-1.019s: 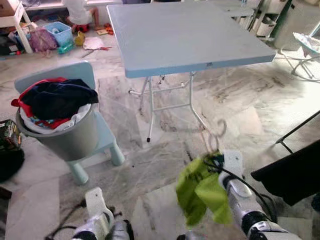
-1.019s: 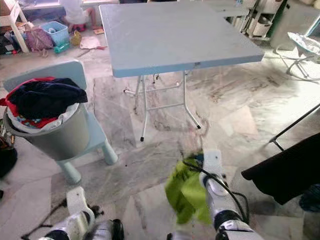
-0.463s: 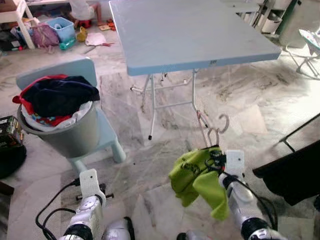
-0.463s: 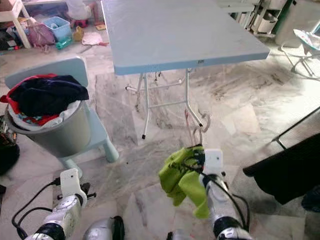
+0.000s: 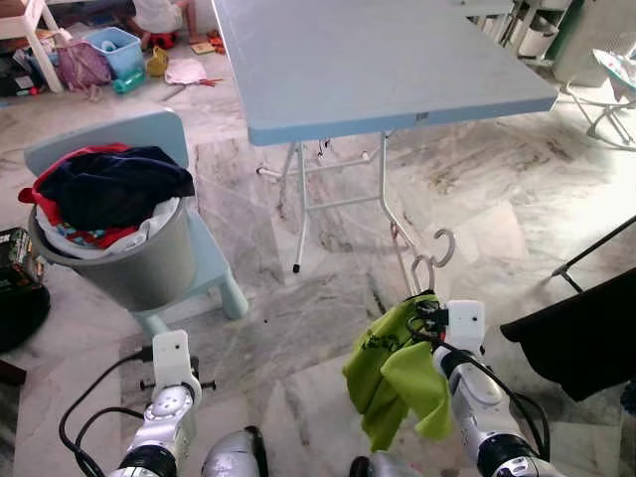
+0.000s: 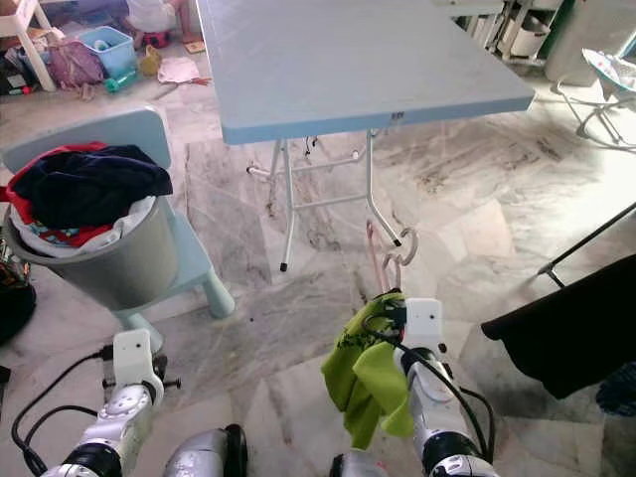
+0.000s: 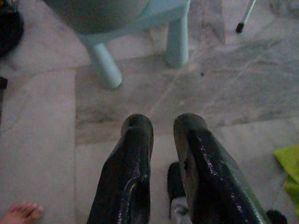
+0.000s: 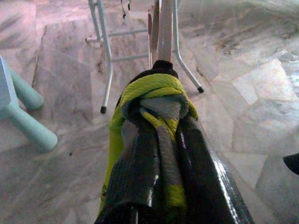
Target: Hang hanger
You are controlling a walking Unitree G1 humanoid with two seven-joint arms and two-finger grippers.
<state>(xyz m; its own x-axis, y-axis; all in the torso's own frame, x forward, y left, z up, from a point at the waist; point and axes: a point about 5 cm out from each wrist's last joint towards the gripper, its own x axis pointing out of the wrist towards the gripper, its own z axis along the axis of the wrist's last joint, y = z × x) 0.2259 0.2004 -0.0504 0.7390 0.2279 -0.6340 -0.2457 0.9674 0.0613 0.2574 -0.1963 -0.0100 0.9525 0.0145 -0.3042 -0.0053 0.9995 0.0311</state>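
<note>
Left eye view: the right pincer (image 5: 429,316) holds a hanger (image 5: 419,260) draped with a lime-green garment (image 5: 393,373) low over the marble floor (image 5: 328,298), its hook pointing up toward the blue folding surface (image 5: 378,60). To the left, a grey bucket (image 5: 124,263) heaped with clothes (image 5: 109,194) sits on a pale-blue chair (image 5: 204,268); a dark cloth (image 5: 581,338) hangs at the right edge.

Right eye view: the same scene, the hanger's hook near the surface's leg (image 6: 383,214).

Left wrist view: the left pincer (image 7: 161,126) hangs idle above the floor, its fingers slightly apart and holding nothing; a person's bare toes (image 7: 21,212) show at the frame's corner.

Right wrist view: the right pincer's fingers (image 8: 201,172) are clamped together on the green garment and the hanger's neck.

No rail is visible here. The step likely calls for carrying the hanger upright, keeping the grip firm so the garment does not slide off, and leading with the open side of the hook when a rail is reached.
</note>
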